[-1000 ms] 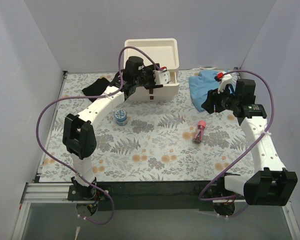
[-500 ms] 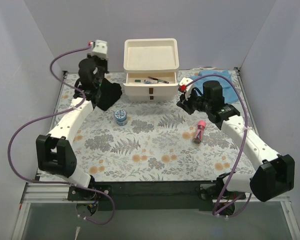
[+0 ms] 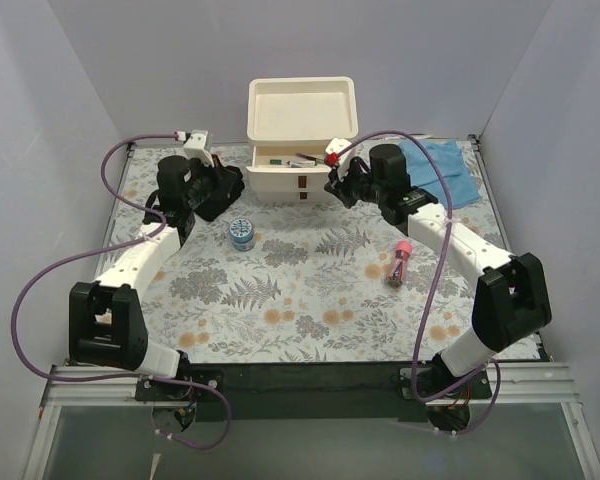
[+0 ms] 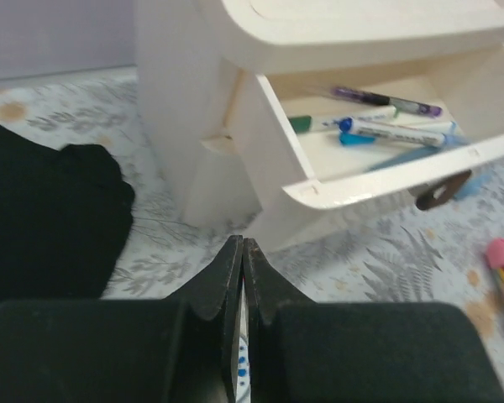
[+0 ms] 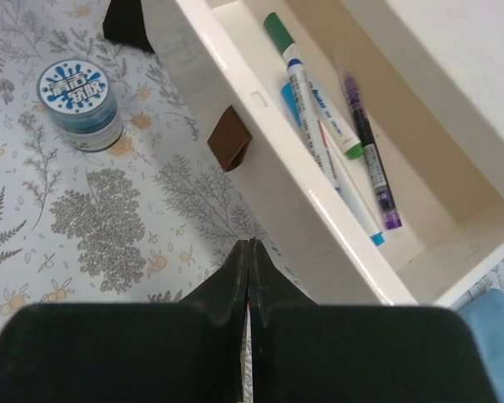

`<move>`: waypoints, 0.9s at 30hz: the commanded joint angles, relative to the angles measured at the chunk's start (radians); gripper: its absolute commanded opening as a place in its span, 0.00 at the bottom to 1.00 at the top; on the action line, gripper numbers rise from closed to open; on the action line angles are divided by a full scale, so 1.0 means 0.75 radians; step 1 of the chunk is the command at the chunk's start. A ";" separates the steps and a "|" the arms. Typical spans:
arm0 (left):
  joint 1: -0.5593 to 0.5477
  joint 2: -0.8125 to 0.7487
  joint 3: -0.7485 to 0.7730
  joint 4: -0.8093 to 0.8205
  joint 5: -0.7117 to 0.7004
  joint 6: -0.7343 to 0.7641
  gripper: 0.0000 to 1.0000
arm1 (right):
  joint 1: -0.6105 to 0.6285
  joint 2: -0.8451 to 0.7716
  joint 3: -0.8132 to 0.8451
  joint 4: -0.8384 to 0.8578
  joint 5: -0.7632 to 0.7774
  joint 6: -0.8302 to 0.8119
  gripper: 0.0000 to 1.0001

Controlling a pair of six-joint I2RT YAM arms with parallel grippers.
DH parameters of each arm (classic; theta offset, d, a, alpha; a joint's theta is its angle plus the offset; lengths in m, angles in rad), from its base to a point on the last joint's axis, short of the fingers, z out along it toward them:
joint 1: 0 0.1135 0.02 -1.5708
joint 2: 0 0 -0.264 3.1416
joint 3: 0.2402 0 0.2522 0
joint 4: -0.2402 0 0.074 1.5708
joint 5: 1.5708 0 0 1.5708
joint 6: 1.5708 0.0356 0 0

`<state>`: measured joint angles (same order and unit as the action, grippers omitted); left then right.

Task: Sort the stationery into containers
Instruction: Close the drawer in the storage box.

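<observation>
The cream organiser [image 3: 302, 112] stands at the back with its top drawer [image 5: 336, 210] pulled out. Several pens [image 5: 319, 126] lie inside the drawer, also visible in the left wrist view as pens [image 4: 378, 126]. A small blue tub [image 3: 242, 232] sits on the mat in front of the organiser, and a pink-capped tube [image 3: 398, 262] lies to the right. My left gripper [image 3: 228, 183] is shut and empty, over the black cloth's edge, left of the organiser. My right gripper [image 3: 333, 190] is shut and empty, above the open drawer's right front corner.
A black cloth [image 3: 212, 192] lies left of the organiser and a blue cloth [image 3: 442, 168] at the back right. Brown drawer handles [image 5: 229, 138] stick out from the open top drawer and the drawer below. White walls close in three sides of the floral mat [image 3: 310, 300].
The left arm left the organiser front, swung left and came down by the black cloth. The right arm crossed from the blue cloth to the drawer. Both grippers closed.
</observation>
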<state>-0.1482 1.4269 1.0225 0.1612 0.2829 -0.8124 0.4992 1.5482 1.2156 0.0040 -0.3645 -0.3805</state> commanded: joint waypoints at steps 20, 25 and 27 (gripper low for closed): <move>-0.001 0.351 0.224 0.178 0.490 -0.218 0.00 | 0.001 0.173 0.247 0.171 0.292 -0.075 0.01; -0.001 0.282 0.165 0.192 0.531 -0.203 0.00 | -0.005 0.186 0.247 0.220 0.408 -0.102 0.01; -0.003 0.262 0.144 0.194 0.559 -0.197 0.00 | -0.007 0.192 0.251 0.236 0.425 -0.108 0.01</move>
<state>-0.1459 1.7031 1.1549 0.2802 0.6464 -0.9691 0.4995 1.6794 1.3521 0.0807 -0.1265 -0.4305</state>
